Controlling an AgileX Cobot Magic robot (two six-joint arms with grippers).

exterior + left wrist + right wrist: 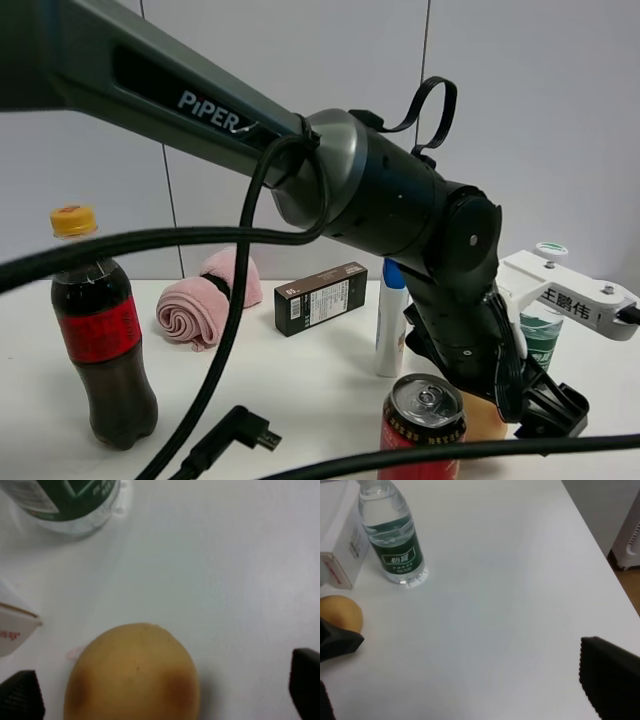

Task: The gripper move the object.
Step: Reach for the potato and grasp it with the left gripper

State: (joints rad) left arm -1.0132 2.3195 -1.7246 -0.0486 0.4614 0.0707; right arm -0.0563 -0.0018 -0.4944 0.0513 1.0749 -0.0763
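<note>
Recording the left gripper's (161, 682) jaws spread wide, one fingertip (20, 697) on either side of the fruit (132, 675), neither appearing to touch it and nothing gripped. Locating the fruit on the white table (225, 580), just beside the red can (422, 415) in the high view, with a white box (12, 627) close by and a water bottle (70, 502) farther off. Noting the right gripper (465, 695) likewise gaping over bare table, holding nothing. Judging the grasp as not yet made. Flagging the following risks: closing off-centre and nudging the round fruit into a roll toward can or box; pinching too high on the curve and squeezing it out of the pads; clipping the can with the arm on lifting, the can standing right beside the fruit; knocking the box with the near fingertip while descending. Failing to establish jaw height above the table from these views, so a late or early closure remaining a possibility.
</note>
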